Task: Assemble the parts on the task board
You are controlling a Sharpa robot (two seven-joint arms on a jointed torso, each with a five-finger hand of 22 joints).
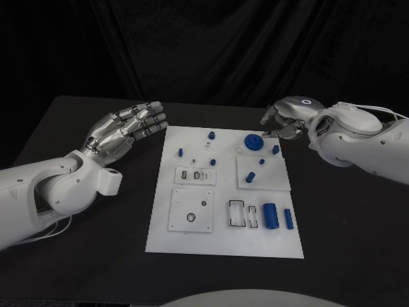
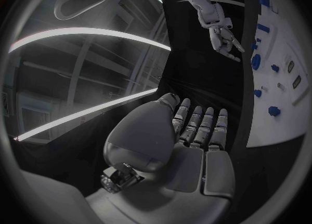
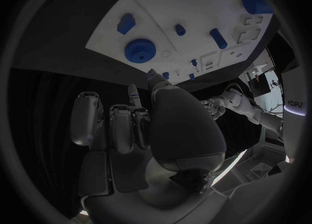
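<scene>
My left hand (image 1: 126, 130) hovers over the black table (image 1: 66, 128) just left of the flat white task board (image 1: 225, 243), fingers straight, side by side, holding nothing. On the board I see small blue plastic parts: pegs, a round blue toothed gear (image 1: 254, 142) near the far edge, cylinders nearer me. My right hand (image 1: 287, 118) hangs at the far right corner, fingers curled, empty.

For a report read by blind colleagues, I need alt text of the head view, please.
A white task board lies in the middle of a black table, with small blue parts on it. The left hand is open beside its far left corner; the right hand hovers by a blue gear near the far edge.
</scene>
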